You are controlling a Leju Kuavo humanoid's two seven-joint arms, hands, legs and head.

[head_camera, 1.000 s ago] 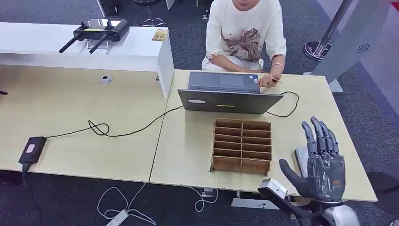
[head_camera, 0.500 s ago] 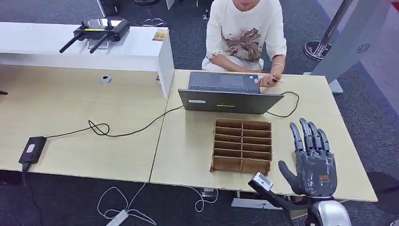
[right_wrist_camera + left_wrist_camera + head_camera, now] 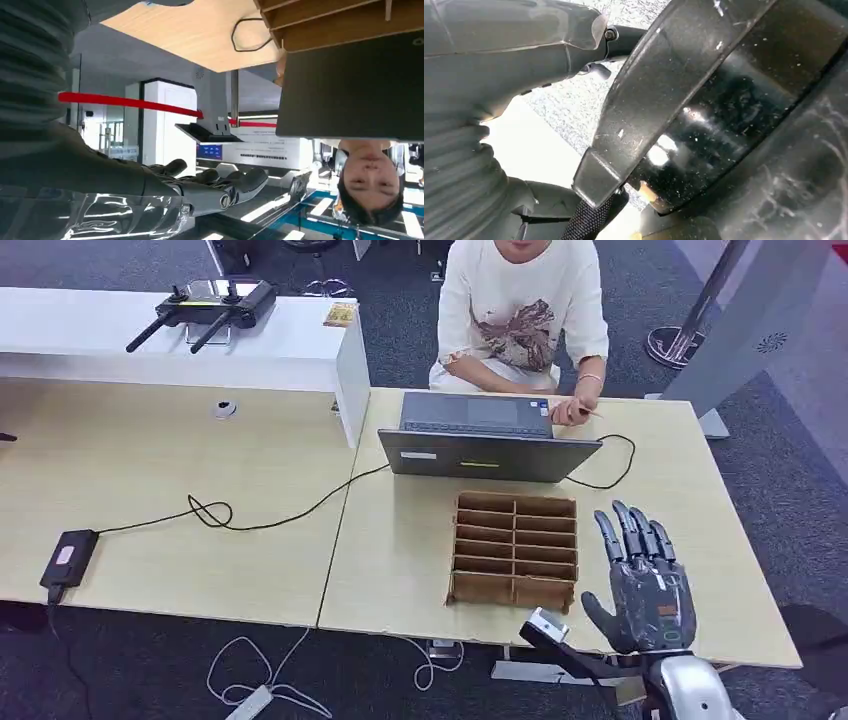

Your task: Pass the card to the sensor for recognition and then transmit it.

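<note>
Fingers (image 3: 632,532) of your right hand (image 3: 645,585) are spread, holding nothing, beside the brown cardboard divider tray (image 3: 514,550) on the tabletop (image 3: 400,540).

Brown cardboard tray (image 3: 515,550) with two columns of narrow slots, lying flat on pale wood table (image 3: 400,540), just in front of laptop (image 3: 480,455), its near side close to table's front edge

Laptop (image 3: 484,436) behind divided tray (image 3: 514,551)
</note>
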